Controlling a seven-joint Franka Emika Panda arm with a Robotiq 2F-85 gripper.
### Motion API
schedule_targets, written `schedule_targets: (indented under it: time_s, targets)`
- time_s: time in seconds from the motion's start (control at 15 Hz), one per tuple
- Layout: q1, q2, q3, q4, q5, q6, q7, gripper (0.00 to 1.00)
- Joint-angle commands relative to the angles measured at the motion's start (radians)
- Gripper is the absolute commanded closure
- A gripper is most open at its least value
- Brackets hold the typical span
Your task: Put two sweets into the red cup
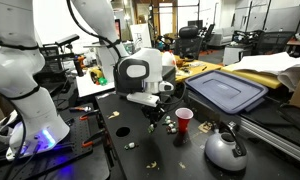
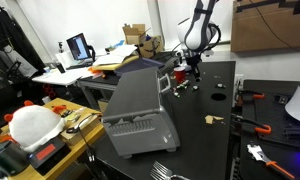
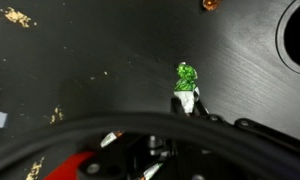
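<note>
Jaws pinch a green sweet [image 3: 186, 76] between their tips.

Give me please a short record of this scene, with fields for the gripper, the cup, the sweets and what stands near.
tool: gripper, appears shut on a green-wrapped sweet
target: red cup, upright on the black table, apart from the gripper
loose: pale sweets scattered on the table
nearby: grey kettle
inside cup: cannot tell
</note>
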Motion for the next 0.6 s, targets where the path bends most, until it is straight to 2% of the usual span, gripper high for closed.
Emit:
schedule_targets:
  time_s: [0.0,0.53]
  targets:
    - [0.040,-0.070,-0.034,-0.031,-0.077,-0.009,0.083,0.97]
    - [0.061,-0.100,-0.034,-0.018,-0.149,-0.019,0.173,0.97]
